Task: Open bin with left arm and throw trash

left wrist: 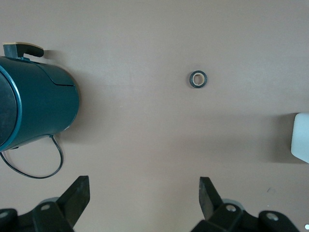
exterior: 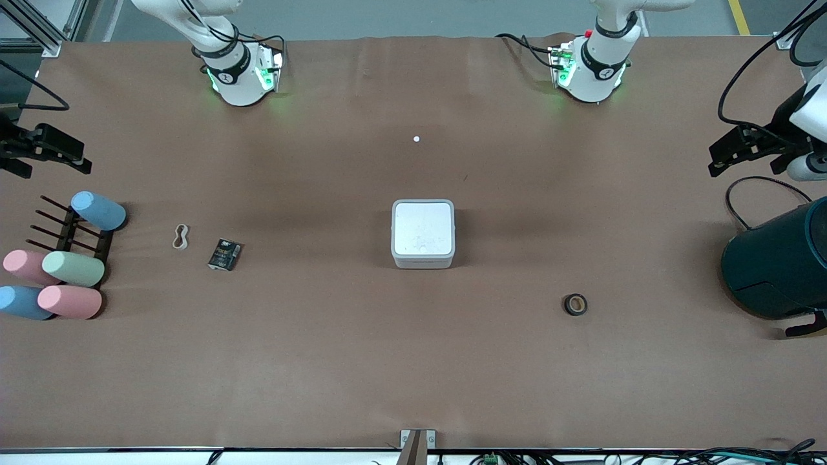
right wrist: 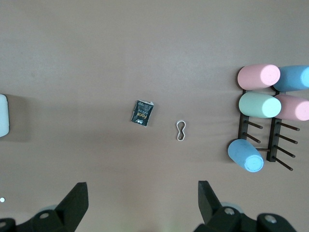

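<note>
The white square bin [exterior: 422, 233] sits mid-table with its lid shut; its edge shows in the left wrist view [left wrist: 301, 137] and the right wrist view [right wrist: 3, 115]. The black tape roll [exterior: 575, 304] [left wrist: 197, 79] lies nearer the front camera than the bin, toward the left arm's end. The black snack packet [exterior: 225, 254] [right wrist: 142, 112] and beige rubber band [exterior: 181, 236] [right wrist: 180, 130] lie toward the right arm's end. My left gripper [exterior: 720, 158] [left wrist: 144, 191] is open and empty, high over bare table beside the teal cylinder. My right gripper [exterior: 77, 158] [right wrist: 143, 191] is open and empty, high over bare table beside the cups.
A big dark teal cylinder [exterior: 775, 258] [left wrist: 34, 104] with a cable stands at the left arm's end. Several pastel cups [exterior: 71, 268] [right wrist: 259, 105] lie on a black peg rack [exterior: 68, 232] at the right arm's end. A small white dot [exterior: 416, 138] lies between the bases.
</note>
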